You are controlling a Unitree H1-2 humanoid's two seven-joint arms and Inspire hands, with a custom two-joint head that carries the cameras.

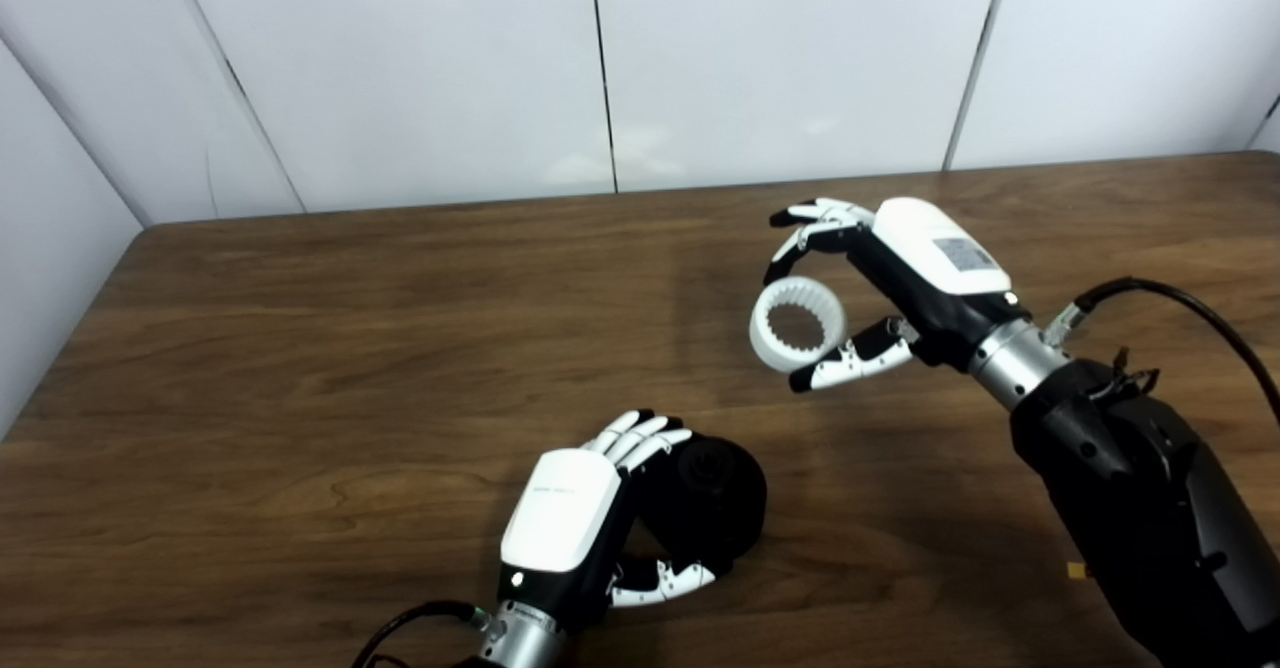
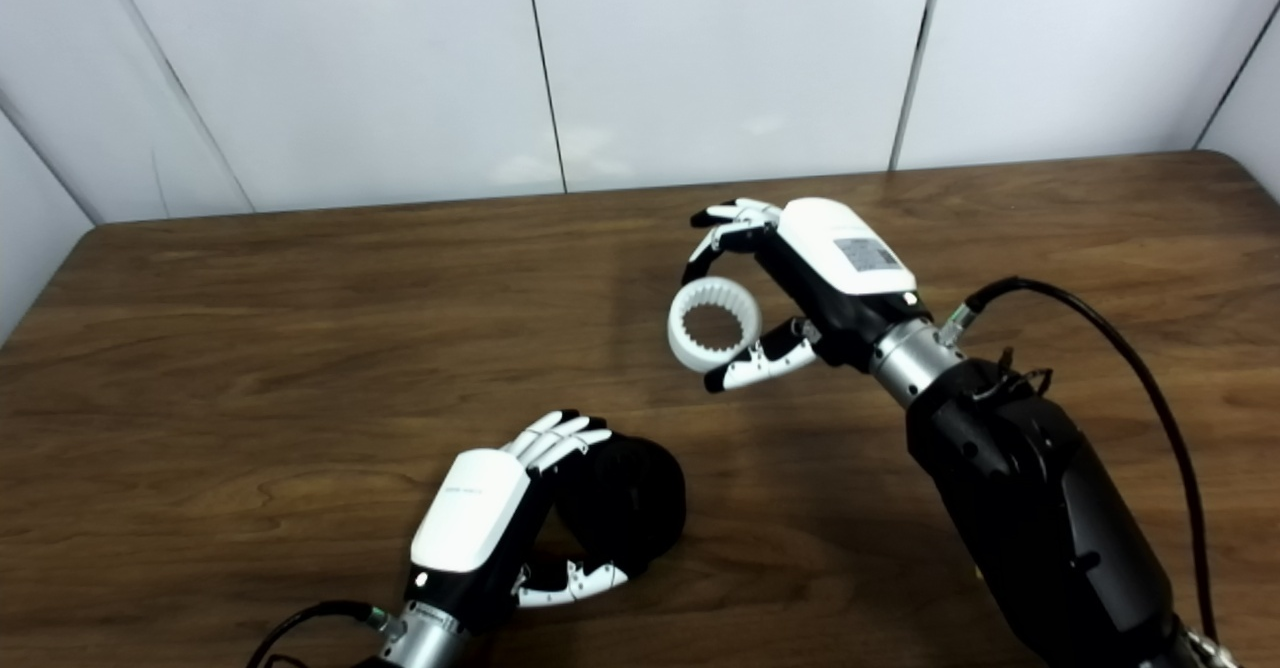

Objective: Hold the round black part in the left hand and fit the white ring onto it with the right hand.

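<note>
Between the right hand [image 1: 890,278], which pinches the toothed white ring [image 1: 797,325] above the counter [image 1: 300,368], and the left hand [image 1: 590,518], wrapped around the round black part [image 1: 715,493] near the front edge, lies an open stretch of bare wood. Beyond the left hand, the left half of the counter, out to the back left corner, is unobstructed. The right forearm [image 1: 1130,488] and its black cable [image 1: 1190,308] block the front right corner. White wall panels [image 1: 780,58] close off the back edge.

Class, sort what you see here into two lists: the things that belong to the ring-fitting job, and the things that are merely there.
Belongs to the job:
left hand, gripping the round black part
right hand, holding the white ring

Merely there:
wooden table
white wall panels
black cable on the right arm
</note>
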